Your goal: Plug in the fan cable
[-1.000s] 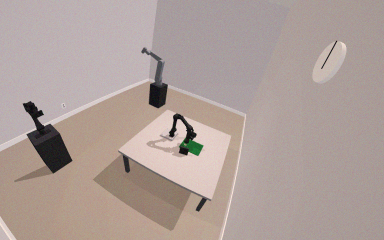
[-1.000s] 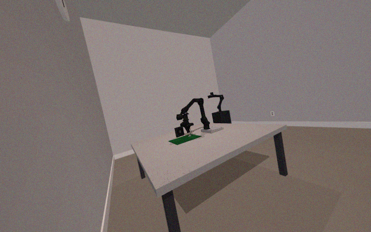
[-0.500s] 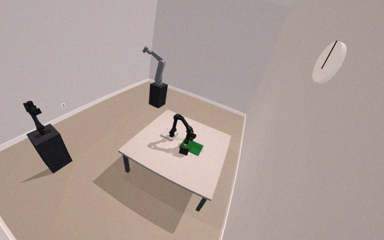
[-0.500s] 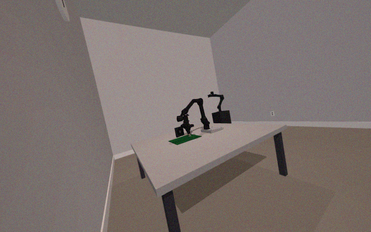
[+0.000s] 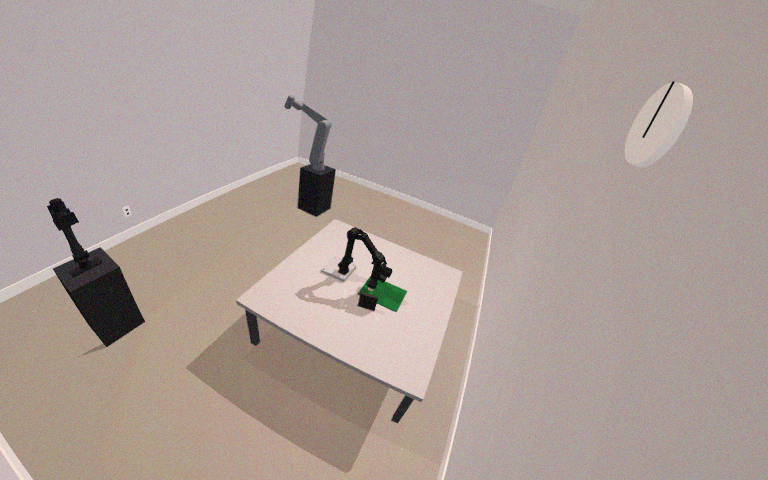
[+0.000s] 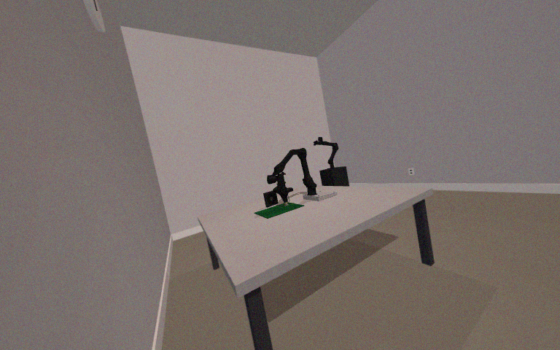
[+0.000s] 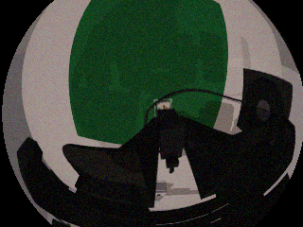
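Observation:
The green board (image 5: 391,295) (image 6: 272,211) (image 7: 146,57) lies flat on the white table. My gripper (image 7: 167,120) (image 5: 375,283) (image 6: 284,201) is shut on the fan's plug (image 7: 166,109), a small black block held low over the board's near edge. A thin black cable (image 7: 203,93) runs from the plug to the black fan (image 7: 264,109) (image 5: 367,300) (image 6: 270,199), which stands upright beside the board. The four-pin header shows as a small pale block just at the plug's tip.
The arm's base sits on a white plate (image 5: 338,272) (image 6: 319,196) on the table (image 5: 362,333) (image 6: 313,230). Two other arms on black pedestals (image 5: 99,302) (image 5: 316,189) stand on the floor, away from the table.

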Motion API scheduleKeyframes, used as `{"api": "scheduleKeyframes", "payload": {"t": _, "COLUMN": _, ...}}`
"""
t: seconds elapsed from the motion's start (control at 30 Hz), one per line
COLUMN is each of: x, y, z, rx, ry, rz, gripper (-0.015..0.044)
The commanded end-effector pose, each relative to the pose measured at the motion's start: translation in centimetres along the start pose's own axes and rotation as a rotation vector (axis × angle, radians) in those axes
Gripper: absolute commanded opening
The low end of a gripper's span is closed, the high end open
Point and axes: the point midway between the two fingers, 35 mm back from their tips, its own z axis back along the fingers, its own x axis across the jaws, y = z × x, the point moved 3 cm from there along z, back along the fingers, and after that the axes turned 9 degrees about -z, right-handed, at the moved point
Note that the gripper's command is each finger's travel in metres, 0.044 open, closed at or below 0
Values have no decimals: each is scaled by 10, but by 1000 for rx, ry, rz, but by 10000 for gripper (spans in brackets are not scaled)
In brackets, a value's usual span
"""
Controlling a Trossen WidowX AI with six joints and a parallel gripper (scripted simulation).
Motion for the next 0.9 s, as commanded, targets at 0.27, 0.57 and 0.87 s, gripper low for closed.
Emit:
{"api": "scheduleKeyframes", "payload": {"t": 0.27, "x": -1, "y": 1, "z": -2, "rx": -2, "ry": 3, "rz": -7, "gripper": 0}}
{"api": "scheduleKeyframes", "payload": {"t": 0.57, "x": -1, "y": 1, "z": -3, "rx": -2, "ry": 3, "rz": -10, "gripper": 0}}
{"api": "scheduleKeyframes", "payload": {"t": 0.87, "x": -1, "y": 1, "z": -5, "rx": -2, "ry": 3, "rz": -9, "gripper": 0}}
